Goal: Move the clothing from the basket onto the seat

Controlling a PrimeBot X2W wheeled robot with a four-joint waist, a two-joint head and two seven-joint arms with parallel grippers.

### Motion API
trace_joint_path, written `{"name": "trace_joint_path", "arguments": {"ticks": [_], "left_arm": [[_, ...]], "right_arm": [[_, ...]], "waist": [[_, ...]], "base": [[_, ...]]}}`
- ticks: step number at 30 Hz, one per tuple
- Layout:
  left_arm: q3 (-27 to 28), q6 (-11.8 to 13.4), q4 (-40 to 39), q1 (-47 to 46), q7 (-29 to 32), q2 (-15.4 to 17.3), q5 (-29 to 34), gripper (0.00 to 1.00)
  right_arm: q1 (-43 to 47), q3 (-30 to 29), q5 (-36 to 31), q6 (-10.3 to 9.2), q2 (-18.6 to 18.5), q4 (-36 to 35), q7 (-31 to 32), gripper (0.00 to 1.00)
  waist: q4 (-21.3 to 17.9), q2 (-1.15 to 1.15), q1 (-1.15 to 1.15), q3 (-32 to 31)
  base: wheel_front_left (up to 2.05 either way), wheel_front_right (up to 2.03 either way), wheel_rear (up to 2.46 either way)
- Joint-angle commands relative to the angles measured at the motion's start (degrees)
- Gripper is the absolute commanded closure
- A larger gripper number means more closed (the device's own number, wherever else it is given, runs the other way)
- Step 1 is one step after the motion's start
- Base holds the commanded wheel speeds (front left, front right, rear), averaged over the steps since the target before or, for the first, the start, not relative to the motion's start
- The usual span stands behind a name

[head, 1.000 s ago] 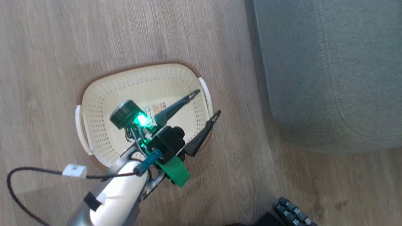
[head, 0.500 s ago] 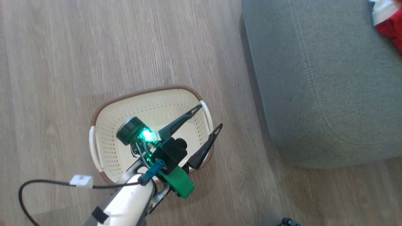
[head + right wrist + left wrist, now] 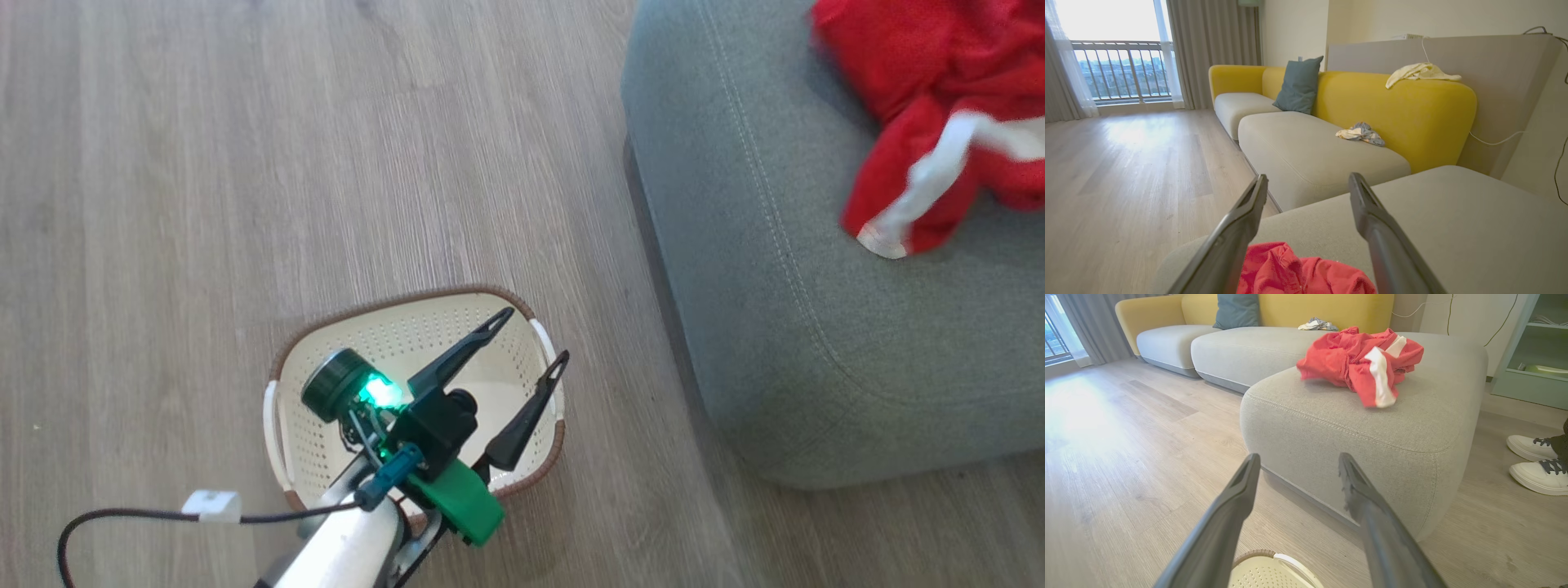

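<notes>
Red clothing (image 3: 914,98) lies crumpled on the grey seat (image 3: 775,343), well apart from the basket (image 3: 384,327) on the wooden floor (image 3: 245,163). White shoes (image 3: 1535,465) stand beside the seat. The left gripper (image 3: 535,335) hangs over the basket, fingers spread, empty. The right gripper (image 3: 1308,177) gapes over the heap, also empty. A white-striped flap points toward the basket. The head view cuts off the heap's far side, and its print is hard to make out.

Head cam has swung, not the things: the basket (image 3: 384,314) & left gripper (image 3: 535,335) sit lower in frame now. More of the seat (image 3: 775,343) shows, w/ the clothing (image 3: 898,90) newly in view, well beyond the fingertips, to their right.
</notes>
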Motion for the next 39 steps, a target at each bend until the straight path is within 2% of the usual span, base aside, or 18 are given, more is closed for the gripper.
{"name": "trace_joint_path", "arguments": {"ticks": [1, 6, 12, 13, 16, 20, 22, 26, 32, 39], "left_arm": [[2.46, 0.47, -1.90, -0.75, -0.29, -0.24, -0.14, 0.00], [3.20, 0.48, -2.28, 0.02, -0.29, -0.44, 0.05, 0.00], [4.49, 1.06, -3.55, 0.84, -0.29, -0.91, 0.16, 0.00], [5.13, 1.50, -4.06, 1.24, -0.29, -1.15, 0.00, 0.00], [6.72, 2.56, -4.96, 1.84, -0.29, -1.57, -0.49, 0.00], [10.32, 5.96, -5.94, 2.43, -0.29, -2.07, -0.70, 0.00], [12.27, 7.65, -6.71, 2.84, -0.29, -2.34, -1.24, 0.00], [16.24, 10.81, -8.27, 3.74, -0.29, -2.73, -2.28, 0.00], [20.60, 14.75, -9.27, 5.52, -0.29, -2.96, -3.05, 0.00], [21.73, 15.65, -9.99, 6.79, -0.29, -3.00, -6.12, 0.00]], "right_arm": [[1.73, 2.53, 2.30, -0.01, -0.75, -3.42, -0.58, 0.00], [5.04, 7.87, 8.87, -0.01, -1.96, -9.46, -0.44, 0.00], [11.62, 14.38, 19.70, -0.01, -3.81, -22.84, -0.21, 0.00], [15.01, 16.65, 23.50, -0.01, -4.41, -28.41, -0.20, 0.00], [21.33, 19.84, 29.05, -0.01, -5.65, -36.93, -0.23, 0.00], [29.58, 22.05, 33.79, -0.01, -6.60, -45.88, -0.38, 0.00], [33.19, 22.32, 35.63, -0.01, -5.80, -49.28, -0.50, 0.00], [39.74, 24.45, 35.51, -0.01, -4.08, -54.54, -0.65, 0.00], [47.27, 22.49, 33.50, -0.01, 1.95, -59.33, -0.69, 0.00], [53.58, 20.87, 26.92, -0.01, 7.91, -61.46, -0.70, 0.00]], "waist": [[0.45, 0.00, 0.01, -1.20], [1.00, 0.00, 0.01, -2.32], [2.84, 0.00, 0.01, -4.15], [3.79, 0.00, 0.01, -4.89], [5.41, 0.00, 0.01, -5.76], [7.71, 0.00, 0.01, -6.50], [8.87, 0.00, 0.01, -7.03], [11.33, 0.00, 0.01, -7.91], [14.43, 0.00, 0.01, -8.76], [17.04, 0.00, 0.01, -9.03]], "base": [[0.00, 0.00, 0.00], [0.00, 0.00, 0.00], [0.00, 0.00, 0.00], [0.00, 0.00, 0.00], [0.00, 0.00, 0.00], [0.00, 0.00, 0.00], [0.00, 0.00, 0.00], [0.00, 0.00, 0.00], [0.00, 0.00, 0.00], [0.00, 0.00, 0.00]]}}
